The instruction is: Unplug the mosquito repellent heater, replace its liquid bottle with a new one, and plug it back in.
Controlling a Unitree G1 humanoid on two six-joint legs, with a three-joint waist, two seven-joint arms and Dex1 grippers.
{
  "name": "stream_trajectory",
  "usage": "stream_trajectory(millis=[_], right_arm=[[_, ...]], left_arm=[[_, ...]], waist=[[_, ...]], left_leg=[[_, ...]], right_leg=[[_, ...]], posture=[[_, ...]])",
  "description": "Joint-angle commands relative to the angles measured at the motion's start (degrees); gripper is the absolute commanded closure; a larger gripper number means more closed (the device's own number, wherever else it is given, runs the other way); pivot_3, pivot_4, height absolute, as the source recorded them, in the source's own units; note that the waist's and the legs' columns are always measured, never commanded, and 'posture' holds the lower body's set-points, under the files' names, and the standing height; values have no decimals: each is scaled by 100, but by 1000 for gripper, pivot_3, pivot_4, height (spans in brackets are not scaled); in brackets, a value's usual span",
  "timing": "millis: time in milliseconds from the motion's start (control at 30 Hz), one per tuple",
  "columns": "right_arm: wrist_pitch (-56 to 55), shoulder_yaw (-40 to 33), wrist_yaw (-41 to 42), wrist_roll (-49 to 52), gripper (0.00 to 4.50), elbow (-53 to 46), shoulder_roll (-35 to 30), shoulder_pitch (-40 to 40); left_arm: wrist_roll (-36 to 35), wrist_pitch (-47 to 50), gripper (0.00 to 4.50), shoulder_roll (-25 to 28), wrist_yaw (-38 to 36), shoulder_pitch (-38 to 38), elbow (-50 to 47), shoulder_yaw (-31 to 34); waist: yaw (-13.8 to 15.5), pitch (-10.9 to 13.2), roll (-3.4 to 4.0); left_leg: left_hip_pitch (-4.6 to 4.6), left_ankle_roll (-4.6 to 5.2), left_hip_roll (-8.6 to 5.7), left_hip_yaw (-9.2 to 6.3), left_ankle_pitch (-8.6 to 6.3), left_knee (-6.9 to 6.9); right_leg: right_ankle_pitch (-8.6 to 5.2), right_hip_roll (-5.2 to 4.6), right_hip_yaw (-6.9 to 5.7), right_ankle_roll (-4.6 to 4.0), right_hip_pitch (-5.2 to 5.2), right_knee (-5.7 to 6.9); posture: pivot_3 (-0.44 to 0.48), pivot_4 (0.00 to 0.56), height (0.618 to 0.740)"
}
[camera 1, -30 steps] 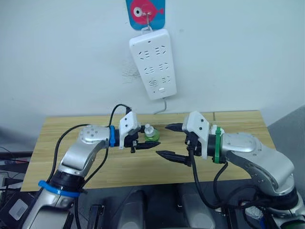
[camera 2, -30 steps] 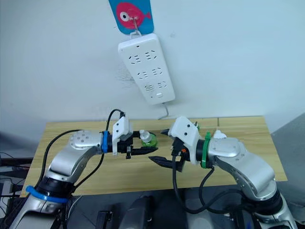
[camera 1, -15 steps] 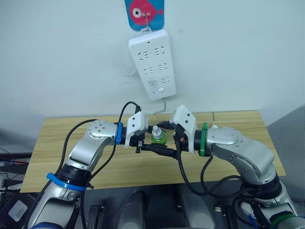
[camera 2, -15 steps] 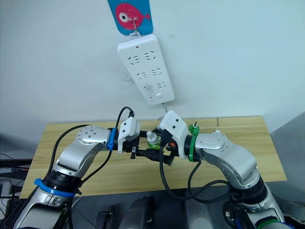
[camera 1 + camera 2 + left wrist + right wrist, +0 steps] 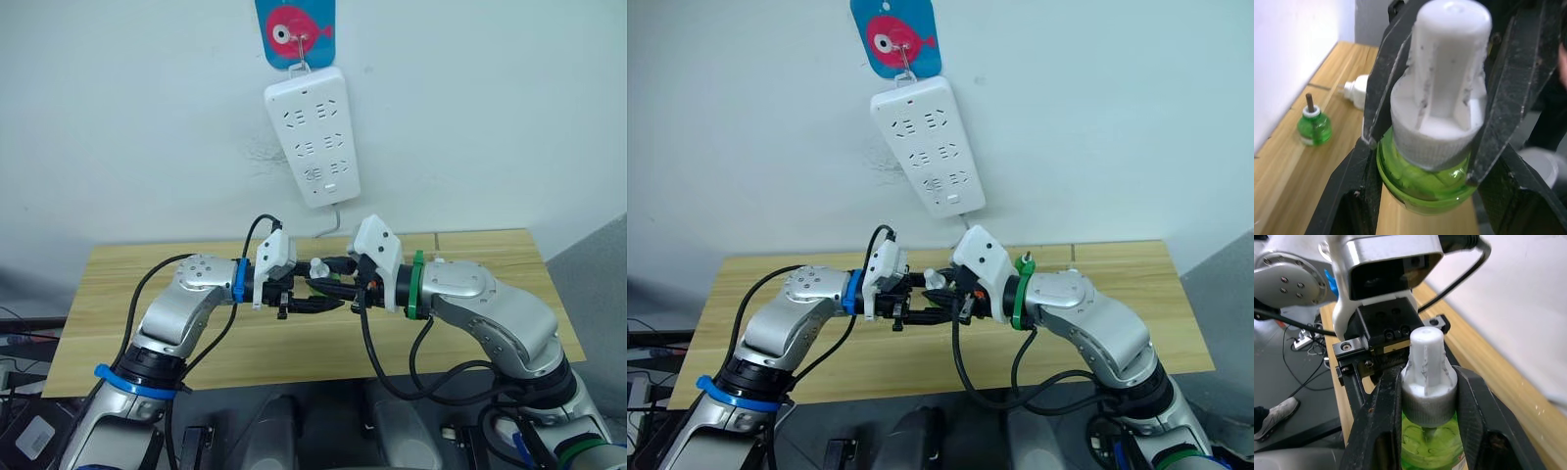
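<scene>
White wall rises behind a long wooden table (image 5: 118, 284), and a white power strip (image 5: 313, 132) hangs on it from a hook, under a blue card with a pink fish (image 5: 297, 27).

Both grippers meet over the middle of the table around one small green bottle with a white ribbed cap (image 5: 1442, 93). The left gripper (image 5: 1425, 147) has its two black fingers opening around the bottle, one on each side, at the bottom of the cap. The right gripper (image 5: 1425, 401) has its fingers pressed against the sides of the same cap, just above the green glass. The cap points up, and the bottle is lifted off the table.

Farther along the table, near the wall, lies the mosquito repellent heater (image 5: 1358, 91), small and white, with its metal prongs sticking out sideways. Just beside it stands a second green bottle (image 5: 1313, 127) with no cap, only a thin dark wick poking up.
</scene>
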Motion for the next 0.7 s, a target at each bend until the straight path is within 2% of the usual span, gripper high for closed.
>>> stream_trajectory(millis=[33,167,267,467,700], right_arm=[[-211,-323,18,94,3384,-184,7,7],[-230,-678,-24,210,3384,-191,-7,-12],[-125,-874,-103,283,3384,-222,11,11],[18,-889,-377,364,3384,-297,175,44],[43,-804,-476,389,3384,-336,226,71]], left_arm=[[-3,-281,1210,60,-2,-25,19,286],[287,-486,11,166,31,-5,446,266],[200,-308,0,56,200,10,413,329],[-325,442,0,-484,879,-111,-33,595],[-501,765,0,-451,783,-160,-208,546]], waist=[[0,-25,2],[-2,-152,4],[-3,-246,2],[-7,-354,4],[-24,-397,2]], left_leg=[[1,0,0,1,0,1],[3,-2,-1,8,2,1],[5,0,-2,15,0,1],[19,12,-3,23,-6,12],[86,17,1,55,5,12]], right_leg=[[0,0,2,0,0,2],[1,0,5,-1,-1,3],[1,1,6,-1,0,4],[1,0,17,0,1,40],[5,16,31,-8,30,79]], posture=[[-133,164,740],[-135,147,740],[-137,134,740],[-134,129,740],[-135,126,740]])
